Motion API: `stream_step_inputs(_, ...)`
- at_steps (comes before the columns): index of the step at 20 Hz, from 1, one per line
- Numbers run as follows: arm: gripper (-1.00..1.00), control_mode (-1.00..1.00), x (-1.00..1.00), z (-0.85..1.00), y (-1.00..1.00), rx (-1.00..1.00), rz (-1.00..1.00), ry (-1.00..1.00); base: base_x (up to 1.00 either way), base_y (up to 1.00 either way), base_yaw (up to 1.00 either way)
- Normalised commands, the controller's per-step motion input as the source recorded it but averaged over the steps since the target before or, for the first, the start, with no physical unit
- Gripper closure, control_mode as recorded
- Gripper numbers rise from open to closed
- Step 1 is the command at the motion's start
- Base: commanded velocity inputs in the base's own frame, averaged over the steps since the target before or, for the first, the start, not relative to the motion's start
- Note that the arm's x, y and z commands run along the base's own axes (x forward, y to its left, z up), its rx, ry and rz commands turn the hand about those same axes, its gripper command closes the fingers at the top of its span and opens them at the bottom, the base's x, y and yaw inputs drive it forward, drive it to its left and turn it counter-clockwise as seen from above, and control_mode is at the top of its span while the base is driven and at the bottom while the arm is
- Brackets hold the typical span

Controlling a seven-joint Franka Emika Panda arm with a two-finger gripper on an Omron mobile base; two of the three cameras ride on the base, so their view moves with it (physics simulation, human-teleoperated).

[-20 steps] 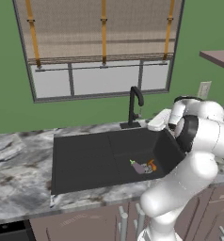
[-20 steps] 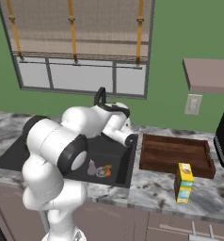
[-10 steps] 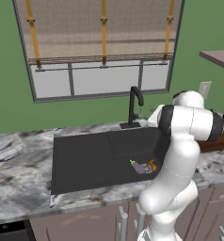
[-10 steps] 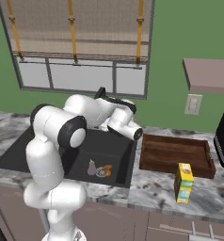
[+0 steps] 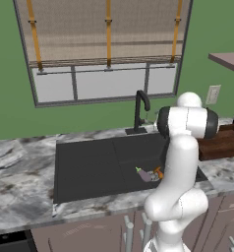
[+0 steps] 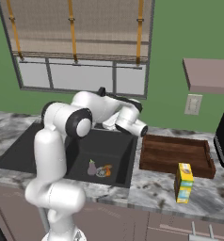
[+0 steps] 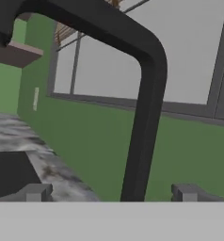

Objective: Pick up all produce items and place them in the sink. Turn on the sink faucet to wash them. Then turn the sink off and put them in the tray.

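Left base view, left to right. Wide matte black rectangular sink (image 5: 89, 167), set in the grey marbled stone counter (image 5: 15, 172). Slim black hooked faucet (image 5: 140, 110) stands at the basin's 12 o'clock rim, upright, long axis vertical; the spout curls over at the top toward the basin. At the basin's 4 o'clock floor lie the two produce pieces: dull purple piece with green stem tip (image 5: 144, 174), long axis roughly 10-to-4, stem end pointing to 10 o'clock; small orange piece (image 5: 159, 173) just beside it at 3 o'clock, partly behind the white arm. Shallow dark brown wooden tray (image 5: 222, 142) sits on the counter at 3 o'clock of the sink, bare as far as it shows.

Right base view. Purple piece (image 6: 92, 168) and orange piece (image 6: 107, 170) near the basin's front right corner. Tray (image 6: 176, 154) just right of the sink; a yellow carton (image 6: 183, 182) stands at its 6 o'clock.

Hand view. Two-finger gripper (image 7: 112, 192) faces the faucet stem (image 7: 141, 141) close up; jaws wide apart, holding nothing, the stem rising between the two tips.

Judgement: produce already in the sink; step in hand is turning the water on. Next move calls for reaching the faucet's control and nudging it; which part is the control, I cannot tell.
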Motion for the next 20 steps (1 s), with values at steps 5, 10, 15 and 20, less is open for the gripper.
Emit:
stream_step_inputs(5,-1.00,-1.00,0.32,-0.11,0.00,0.00,0.08,-0.03,0.00,0.00,0.00)
stream_step_inputs(10,-1.00,-1.00,0.32,-0.12,0.00,0.00,0.08,-0.02,0.00,0.00,0.00)
stream_step_inputs(15,-1.00,-1.00,0.32,-0.16,0.00,0.00,0.07,-0.01,0.00,0.00,0.00)
stream_step_inputs(20,-1.00,-1.00,0.33,-0.18,0.01,0.00,0.05,0.00,0.00,0.00,0.00)
